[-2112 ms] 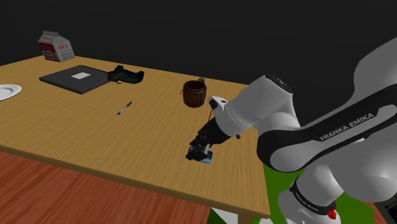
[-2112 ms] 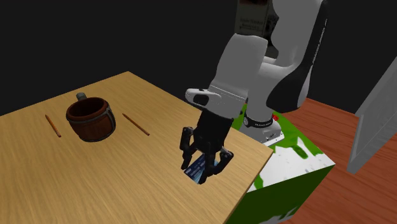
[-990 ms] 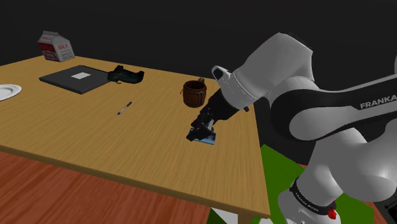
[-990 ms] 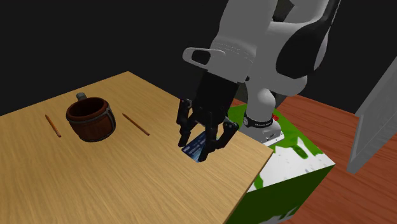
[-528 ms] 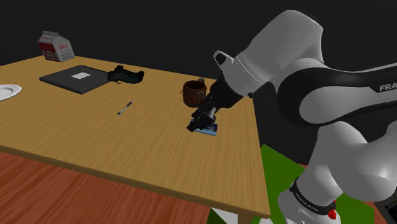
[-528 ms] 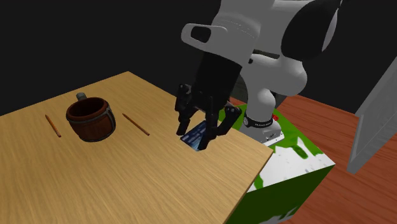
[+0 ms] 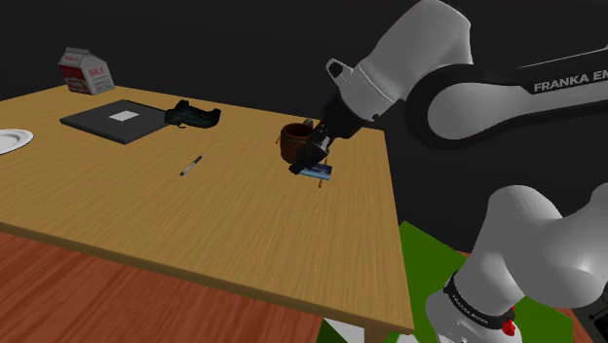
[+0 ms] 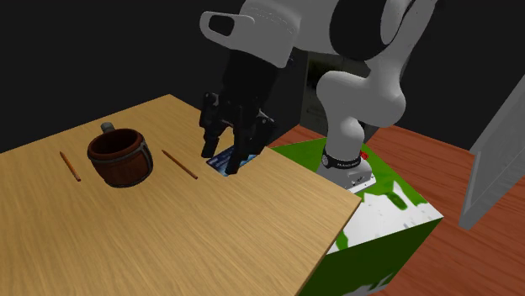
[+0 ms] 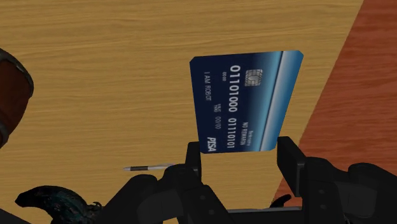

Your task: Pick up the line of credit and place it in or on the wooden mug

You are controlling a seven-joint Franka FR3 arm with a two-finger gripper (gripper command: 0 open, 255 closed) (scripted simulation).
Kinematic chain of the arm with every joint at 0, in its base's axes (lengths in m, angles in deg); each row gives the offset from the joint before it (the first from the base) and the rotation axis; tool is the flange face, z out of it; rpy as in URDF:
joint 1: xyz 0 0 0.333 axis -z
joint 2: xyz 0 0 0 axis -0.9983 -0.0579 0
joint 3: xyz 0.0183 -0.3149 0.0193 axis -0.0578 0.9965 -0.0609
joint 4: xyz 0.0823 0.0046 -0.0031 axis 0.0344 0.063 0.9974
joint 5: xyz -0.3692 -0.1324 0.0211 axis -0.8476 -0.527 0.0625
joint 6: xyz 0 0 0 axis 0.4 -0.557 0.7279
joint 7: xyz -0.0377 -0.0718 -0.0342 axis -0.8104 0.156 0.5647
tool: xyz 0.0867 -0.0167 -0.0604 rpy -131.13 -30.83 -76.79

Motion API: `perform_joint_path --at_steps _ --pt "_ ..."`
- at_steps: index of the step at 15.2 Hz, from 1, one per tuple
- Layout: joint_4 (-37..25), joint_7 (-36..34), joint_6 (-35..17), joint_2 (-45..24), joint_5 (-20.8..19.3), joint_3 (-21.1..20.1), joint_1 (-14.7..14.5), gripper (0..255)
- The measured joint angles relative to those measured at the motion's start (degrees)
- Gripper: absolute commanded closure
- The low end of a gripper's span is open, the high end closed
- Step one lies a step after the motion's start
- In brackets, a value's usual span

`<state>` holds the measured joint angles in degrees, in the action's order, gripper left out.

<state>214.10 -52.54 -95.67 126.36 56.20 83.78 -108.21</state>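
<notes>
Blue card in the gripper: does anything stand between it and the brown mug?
Nothing blocks it. The gripper holds the blue card above the table, beside the brown mug. A thin stick lies flat on the table between them, probably low enough to pass over.

The blue card (image 9: 245, 102) carried "0110 1000" in its number row, "I AM ROBOT" and the brand "PISA". The white arm (image 7: 570, 84) bore "FRANKA EM", cut off at the shoulder view's edge.

Milk carton (image 7: 85, 71), plate (image 7: 12, 140) and pen (image 7: 191, 166) sit on the table (image 7: 146, 214).
</notes>
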Motion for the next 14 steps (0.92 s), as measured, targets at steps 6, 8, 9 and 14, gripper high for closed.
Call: perform_joint_path --at_steps 6,8,9,14 --pt "-5.49 9.47 -0.62 -7.10 0.05 8.73 0.74 255" --pt "-8.70 12.76 -0.08 -10.13 0.46 11.81 0.63 255" --pt "-9.93 14.40 0.35 -11.14 0.72 13.32 0.60 255" --pt "-16.71 22.27 1.44 -17.94 3.37 20.18 -0.42 255"
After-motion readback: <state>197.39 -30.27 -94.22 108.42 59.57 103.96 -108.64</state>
